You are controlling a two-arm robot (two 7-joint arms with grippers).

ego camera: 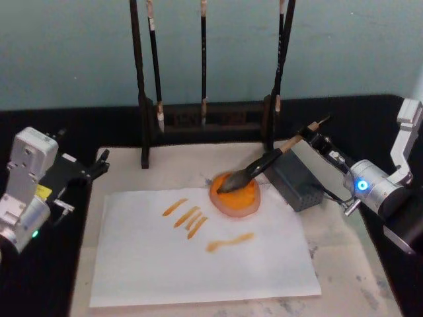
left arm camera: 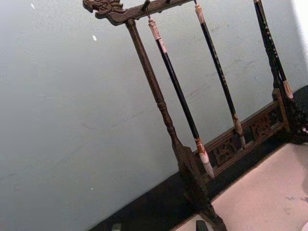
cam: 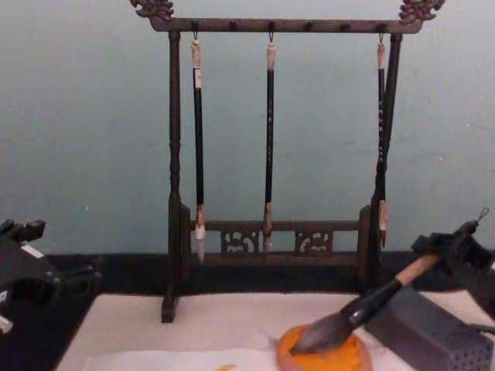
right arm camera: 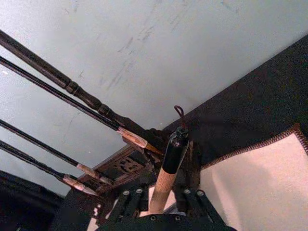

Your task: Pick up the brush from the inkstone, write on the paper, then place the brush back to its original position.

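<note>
The brush point(ego camera: 264, 163) lies tilted, its dark bristle tip resting in the round orange inkstone point(ego camera: 234, 210) and its handle leaning over the grey block. My right gripper point(ego camera: 316, 137) is at the handle's upper end. In the right wrist view the tan handle point(right arm camera: 166, 173) runs between the open fingers point(right arm camera: 131, 198) with a small gap on each side. From the chest, the brush point(cam: 371, 297) slopes down into the inkstone point(cam: 352, 362). The white paper point(ego camera: 198, 264) carries several orange strokes. My left gripper point(ego camera: 100, 165) is parked open at the mat's left edge.
A grey perforated block point(ego camera: 294, 178) stands right of the inkstone. A dark wooden rack point(ego camera: 205, 119) with three slim hanging brushes point(cam: 270, 139) crosses the back of the beige felt mat point(ego camera: 344, 244). Black table surrounds the mat.
</note>
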